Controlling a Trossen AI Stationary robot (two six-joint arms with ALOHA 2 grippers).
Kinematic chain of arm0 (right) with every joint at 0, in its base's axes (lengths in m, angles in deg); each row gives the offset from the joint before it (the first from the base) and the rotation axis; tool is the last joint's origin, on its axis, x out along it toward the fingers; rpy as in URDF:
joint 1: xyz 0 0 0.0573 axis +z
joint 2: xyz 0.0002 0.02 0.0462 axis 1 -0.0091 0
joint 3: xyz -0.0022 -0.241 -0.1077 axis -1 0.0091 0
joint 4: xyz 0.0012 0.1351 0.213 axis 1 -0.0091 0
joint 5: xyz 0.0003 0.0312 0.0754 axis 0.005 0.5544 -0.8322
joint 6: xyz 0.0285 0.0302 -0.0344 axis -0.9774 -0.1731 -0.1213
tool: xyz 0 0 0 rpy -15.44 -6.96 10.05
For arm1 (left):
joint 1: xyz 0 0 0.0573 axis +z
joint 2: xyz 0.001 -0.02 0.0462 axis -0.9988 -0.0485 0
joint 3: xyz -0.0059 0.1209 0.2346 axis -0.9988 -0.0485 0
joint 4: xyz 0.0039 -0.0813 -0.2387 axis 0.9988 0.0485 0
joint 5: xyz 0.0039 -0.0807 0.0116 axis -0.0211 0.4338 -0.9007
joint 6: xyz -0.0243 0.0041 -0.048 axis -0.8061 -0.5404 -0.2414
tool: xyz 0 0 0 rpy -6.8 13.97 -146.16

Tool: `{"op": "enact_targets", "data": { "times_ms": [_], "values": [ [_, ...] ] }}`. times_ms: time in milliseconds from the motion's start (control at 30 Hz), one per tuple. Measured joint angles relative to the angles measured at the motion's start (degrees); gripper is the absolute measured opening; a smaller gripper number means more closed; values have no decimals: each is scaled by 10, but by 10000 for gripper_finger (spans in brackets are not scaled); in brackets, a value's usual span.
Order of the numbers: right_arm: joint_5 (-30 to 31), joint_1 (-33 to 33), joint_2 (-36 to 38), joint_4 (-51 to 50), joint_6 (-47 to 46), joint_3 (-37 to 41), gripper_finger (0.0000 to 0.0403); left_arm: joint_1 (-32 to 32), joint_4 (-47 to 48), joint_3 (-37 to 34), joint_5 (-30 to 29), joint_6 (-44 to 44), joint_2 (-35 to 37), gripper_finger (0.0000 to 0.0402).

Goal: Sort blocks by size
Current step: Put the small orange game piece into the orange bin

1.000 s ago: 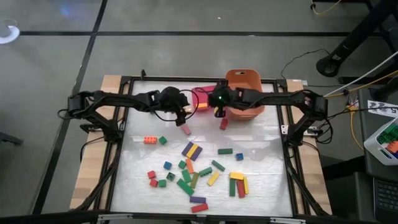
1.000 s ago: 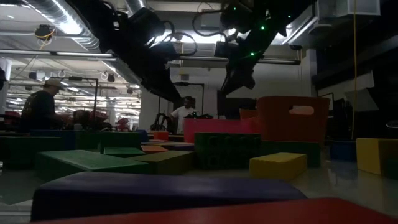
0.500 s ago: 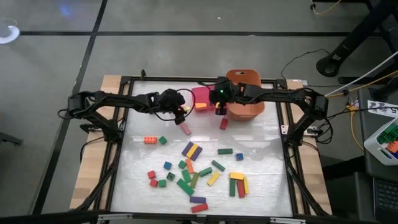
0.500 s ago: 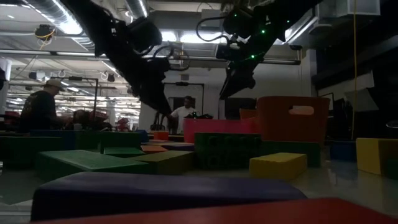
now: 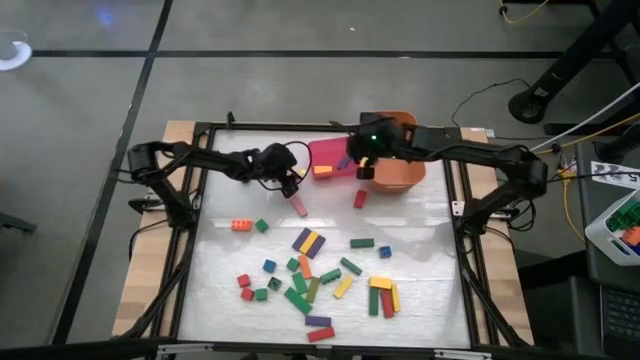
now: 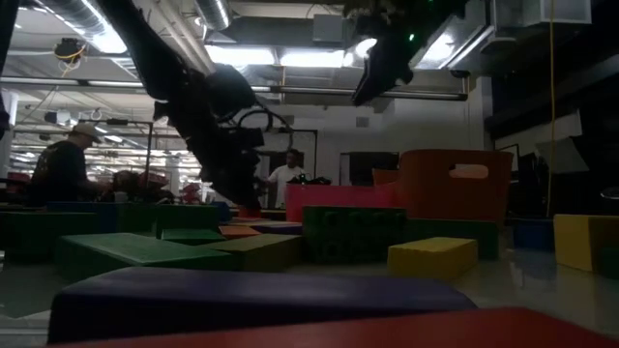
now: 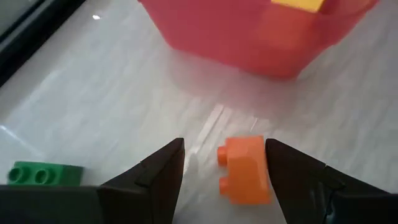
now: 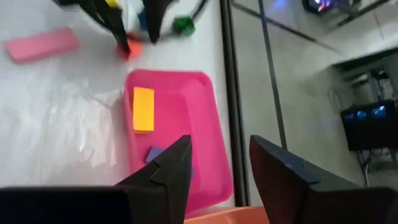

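We look down on the pale, glossy work table [image 5: 240, 260], framed in dark rails, with both dark arms reaching in from the sides toward its far edge. Against that edge sits the orange oval plastic tub [image 5: 400, 172], and touching it on the left-arm side is the pink square plastic tray [image 5: 335, 158]. In the right wrist view the tray [image 8: 186, 118] holds a yellow rectangular bar [image 8: 143, 109] and a small purple-blue block [image 8: 153, 154].

The right gripper [image 5: 364, 160] hangs raised above the seam between tray and tub; in its own view [image 8: 219, 163] the two dark fingers stand parted with nothing between them. The left gripper [image 5: 291, 184] is low over the table just beside the tray's near corner. In its wrist view [image 7: 224, 163] the jaws are spread wide on either side of a small orange studded block [image 7: 244, 169] that lies on the table, and we cannot tell whether either finger touches it.

Near that gripper lie a pink bar [image 5: 299, 208] and, closer to the tub, a red bar [image 5: 359, 198]. Most of the loose coloured blocks [image 5: 320, 275] are scattered over the near half of the table: green, red, blue, yellow, orange and purple pieces, long bars mixed with small cubes. A small green studded block [image 7: 43, 173] lies near the left gripper.

In the low view a person in a hat [image 6: 63, 164] stands in the room behind the table
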Motion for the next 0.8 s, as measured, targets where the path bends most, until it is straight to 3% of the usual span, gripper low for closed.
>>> {"op": "enact_targets", "data": {
  "times_ms": [200, 433, 800],
  "values": [
    [-1, 46, 37, -52, 0, 0, 163, 3, -6, 0, 0, -1, -24, 194],
    [0, 123, 41, -126, -42, 11, 163, 0, -2, 4, 9, 0, -25, 73],
    [11, 223, 40, -170, -97, 57, 163, -36, -6, 77, 194, -9, 27, 72]
  ]
}}
